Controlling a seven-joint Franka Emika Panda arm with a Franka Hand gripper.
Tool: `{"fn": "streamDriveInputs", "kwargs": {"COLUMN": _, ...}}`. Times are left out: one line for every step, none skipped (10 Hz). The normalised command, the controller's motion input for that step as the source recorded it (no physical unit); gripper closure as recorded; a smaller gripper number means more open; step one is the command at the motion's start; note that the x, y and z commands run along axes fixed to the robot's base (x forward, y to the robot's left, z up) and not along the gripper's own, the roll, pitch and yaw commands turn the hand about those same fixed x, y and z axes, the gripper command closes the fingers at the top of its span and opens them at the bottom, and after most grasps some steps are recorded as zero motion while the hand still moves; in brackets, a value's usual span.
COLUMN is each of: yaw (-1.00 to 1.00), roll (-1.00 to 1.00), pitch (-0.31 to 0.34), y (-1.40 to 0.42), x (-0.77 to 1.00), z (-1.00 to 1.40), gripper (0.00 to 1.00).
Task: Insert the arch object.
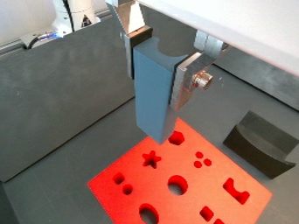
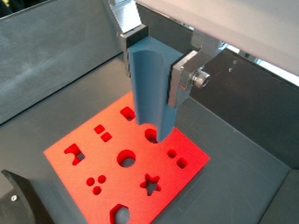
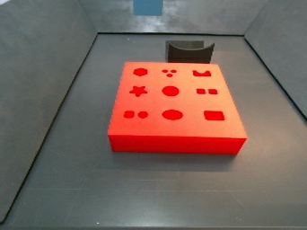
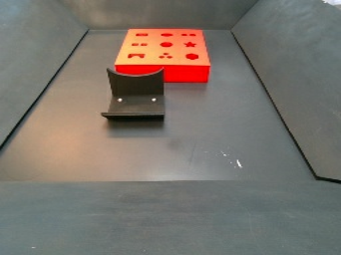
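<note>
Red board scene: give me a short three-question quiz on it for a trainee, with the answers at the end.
1. True or false: the claw rests on the floor beside the fixture.
2. What stands between the claw's fingers in both wrist views? A: a blue-grey block. B: a red star. C: nothing.
3. Does the fixture stand on the red board or on the floor?

Key:
1. False. The claw hangs above the red board.
2. A.
3. On the floor, apart from the board.
</note>
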Motion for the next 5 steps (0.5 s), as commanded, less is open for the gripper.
{"fn": "streamDriveInputs", "kwargs": {"yaw": 0.0, "roll": 0.03, "pitch": 0.0, "y": -0.01, "x": 0.0, "z": 0.0, "gripper": 1.0}}
{"fn": "streamDriveInputs", "kwargs": {"yaw": -0.01, "roll": 0.01, "pitch": 0.033, "y": 0.0, "x": 0.17, "z": 0.0, "gripper": 1.0}}
{"fn": "streamDriveInputs", "kwargs": {"yaw": -0.13, "roll": -0.06, "pitch": -0.119, "y": 0.09, "x": 0.16, "z": -0.32, "gripper": 1.0}}
{"fn": "streamDriveInputs", "kwargs": {"yaw": -0.12, "roll": 0.0, "pitch": -0.117, "y": 0.3, "x": 0.36, "z": -0.64, "gripper": 1.0}}
{"fn": "streamDriveInputs", "kwargs": {"yaw": -0.14, "roll": 0.0, "pitch": -0.1, "y": 0.46, "x": 0.74, "z": -0.74, "gripper": 1.0}}
